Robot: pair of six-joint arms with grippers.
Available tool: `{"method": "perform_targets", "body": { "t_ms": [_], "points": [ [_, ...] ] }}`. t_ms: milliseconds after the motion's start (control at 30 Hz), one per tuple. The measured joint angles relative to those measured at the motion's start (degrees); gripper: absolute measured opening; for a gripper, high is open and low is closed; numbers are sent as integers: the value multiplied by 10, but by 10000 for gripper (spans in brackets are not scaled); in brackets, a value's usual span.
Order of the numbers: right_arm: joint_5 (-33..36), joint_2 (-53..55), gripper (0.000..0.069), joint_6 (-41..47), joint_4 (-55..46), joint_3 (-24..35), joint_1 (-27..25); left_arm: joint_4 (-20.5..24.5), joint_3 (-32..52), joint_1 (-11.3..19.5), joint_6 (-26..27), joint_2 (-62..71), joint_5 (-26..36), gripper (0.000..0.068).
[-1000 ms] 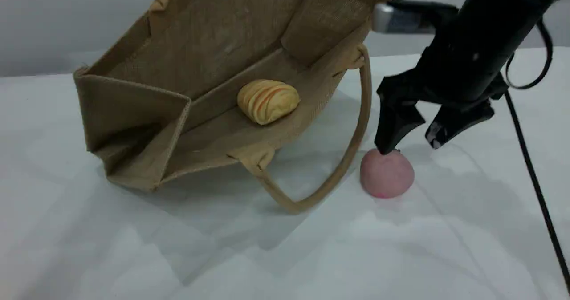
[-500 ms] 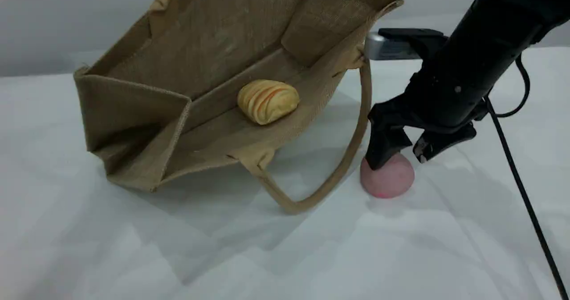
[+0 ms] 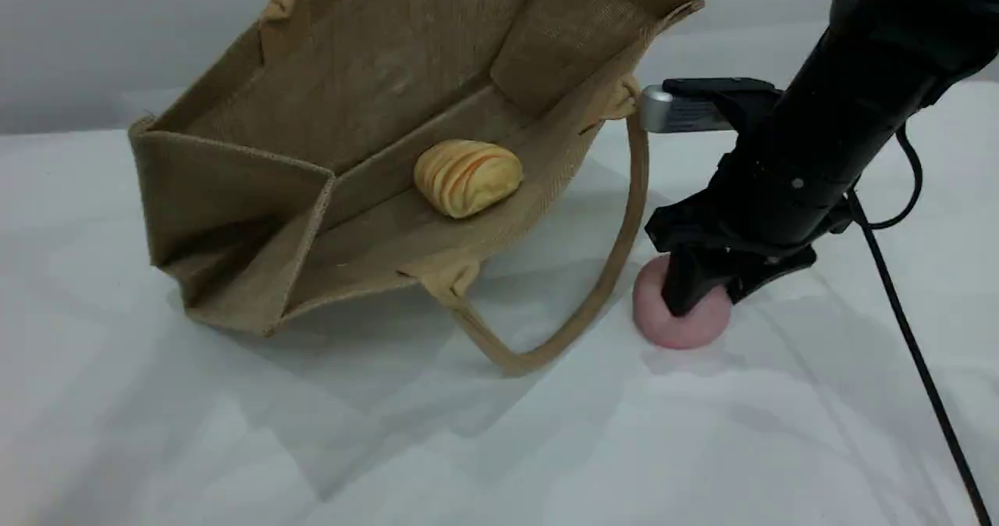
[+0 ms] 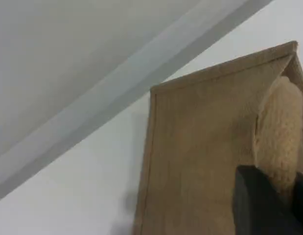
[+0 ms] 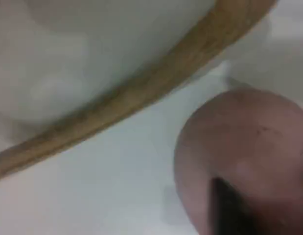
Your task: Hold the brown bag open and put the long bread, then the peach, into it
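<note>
Two grips. Pinches bag handle (image 4: 281,122) up high with left gripper (image 4: 283,200). Slants down with right gripper (image 3: 709,303), jaws squeezing peach (image 3: 675,331) on table (image 3: 702,432).

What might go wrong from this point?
The right tool sits off-centre on the round peach, which rests on the table; it may squirt out when lifted. The lower handle of the brown bag loops right beside the peach, toward the opening, so the carry may snag it.
</note>
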Motion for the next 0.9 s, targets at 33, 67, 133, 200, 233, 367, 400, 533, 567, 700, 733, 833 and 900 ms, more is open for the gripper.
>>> {"method": "perform_targets", "body": {
  "t_ms": [33, 67, 133, 200, 233, 367, 400, 533, 567, 700, 733, 833, 900],
  "points": [
    [2, -3, 182, -7, -1, 0, 0, 0, 0, 0, 0, 0, 0, 98],
    [6, -5, 127, -12, -3, 0, 0, 0, 0, 0, 0, 0, 0, 98],
    [15, -16, 52, -18, -7, 0, 0, 0, 0, 0, 0, 0, 0, 98],
    [23, -31, 28, -15, -19, 0, 0, 0, 0, 0, 0, 0, 0, 98],
    [29, -41, 27, -10, -29, 0, 0, 0, 0, 0, 0, 0, 0, 98],
    [67, -90, 26, 35, -81, 0, -1, 0, 0, 0, 0, 0, 0, 98],
    [78, -104, 26, 52, -101, 1, -1, 0, 0, 0, 0, 0, 0, 98],
    [113, -166, 25, 118, -172, 1, -1, 0, 0, 0, 0, 0, 0, 98],
    [122, -180, 25, 130, -188, 1, -1, 0, 0, 0, 0, 0, 0, 98],
    [147, -247, 25, 146, -203, 1, 1, 0, 0, 0, 0, 0, 0, 98],
    [148, -264, 25, 146, -199, 1, 5, 0, 0, 0, 0, 0, 0, 98],
    [155, -307, 25, 136, -189, 1, 24, 0, 0, 0, 0, 0, 0, 98],
    [152, -327, 25, 127, -189, 1, 44, 0, 0, 0, 0, 0, 0, 98]
  ]
}}
